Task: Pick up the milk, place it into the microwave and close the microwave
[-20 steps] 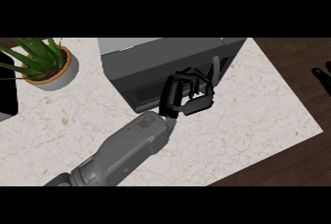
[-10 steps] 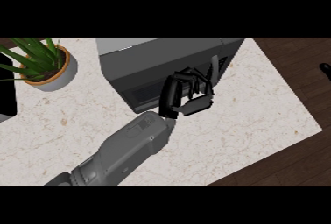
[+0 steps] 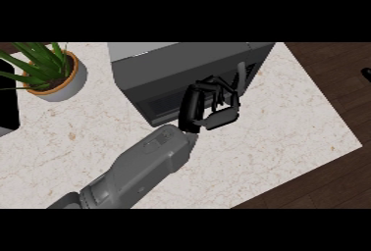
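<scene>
The pale speckled stone counter (image 3: 275,132) runs to a slanted edge on the right, where dark wood flooring (image 3: 330,68) shows beyond it. There is plenty of bare stone to the right of the hand and below it, and more to the left between the arm and the potted plant.

The dark grey box-shaped microwave (image 3: 181,68) sits at the back of the counter, its long side running left to right, with its dark front face toward the robot and its upright handle at the right of that front. The door looks shut or nearly so; I cannot tell which. I cannot make out the milk anywhere, neither on the stone nor in the hand.

One grey forearm (image 3: 141,169) comes up from the lower left, ending in a black hand (image 3: 210,105) that lies against the microwave's front, beside the handle. Which hand it is I cannot tell, and its fingers are bent, yet whether they hold anything stays hidden.

A green leafy plant in a round terracotta pot (image 3: 51,73) stands at the back left, well apart from the microwave. A black object (image 3: 7,105) is cut off by the left edge.
</scene>
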Controlling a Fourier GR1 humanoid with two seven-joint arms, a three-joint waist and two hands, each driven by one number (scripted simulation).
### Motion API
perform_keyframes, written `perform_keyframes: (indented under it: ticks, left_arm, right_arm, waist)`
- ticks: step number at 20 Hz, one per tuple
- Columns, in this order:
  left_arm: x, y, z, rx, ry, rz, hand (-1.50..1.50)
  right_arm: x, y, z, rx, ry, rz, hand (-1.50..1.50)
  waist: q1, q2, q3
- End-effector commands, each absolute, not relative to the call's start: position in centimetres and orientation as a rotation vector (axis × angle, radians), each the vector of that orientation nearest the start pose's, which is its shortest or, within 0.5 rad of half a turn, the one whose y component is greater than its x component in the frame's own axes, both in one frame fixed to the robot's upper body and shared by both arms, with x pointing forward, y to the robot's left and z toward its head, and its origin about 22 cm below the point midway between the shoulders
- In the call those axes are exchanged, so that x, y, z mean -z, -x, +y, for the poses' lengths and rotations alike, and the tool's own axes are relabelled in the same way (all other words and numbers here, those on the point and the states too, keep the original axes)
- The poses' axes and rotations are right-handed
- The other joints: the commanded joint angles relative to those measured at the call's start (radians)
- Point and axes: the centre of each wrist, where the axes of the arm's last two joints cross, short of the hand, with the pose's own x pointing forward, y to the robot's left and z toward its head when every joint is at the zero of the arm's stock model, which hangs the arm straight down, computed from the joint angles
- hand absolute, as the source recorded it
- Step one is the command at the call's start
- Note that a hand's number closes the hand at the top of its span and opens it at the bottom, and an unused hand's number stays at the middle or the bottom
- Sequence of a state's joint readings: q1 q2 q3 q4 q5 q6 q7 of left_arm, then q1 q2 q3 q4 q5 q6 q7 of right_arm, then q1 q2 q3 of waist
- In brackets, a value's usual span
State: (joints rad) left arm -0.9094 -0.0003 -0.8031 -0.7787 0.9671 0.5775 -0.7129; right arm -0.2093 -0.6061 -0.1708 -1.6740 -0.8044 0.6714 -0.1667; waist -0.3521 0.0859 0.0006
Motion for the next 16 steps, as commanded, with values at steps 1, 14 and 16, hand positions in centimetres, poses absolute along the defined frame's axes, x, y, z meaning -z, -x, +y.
perform_keyframes:
  ticks: [1, 14, 16]
  left_arm:
    - [-4.2, -36.3, 1.3, 0.021, 0.26, -1.895, 1.5]
    - [-3.8, -36.3, 1.4, 0.009, 0.254, -1.911, 1.5]
    - [-4.2, -36.4, 1.2, 0.008, 0.263, -1.911, 1.5]
  right_arm:
    - [-16.0, -27.5, -35.4, -0.518, -0.761, -2.05, -1.5]
    - [-17.0, -27.6, -36.0, -0.535, -0.792, -2.031, -1.5]
    - [-17.7, -27.7, -36.2, -0.559, -0.785, -2.038, -1.5]
  waist:
    - [-0.015, 0.015, -0.002]
    - [-0.016, 0.018, -0.001]
    - [-0.011, 0.017, -0.001]
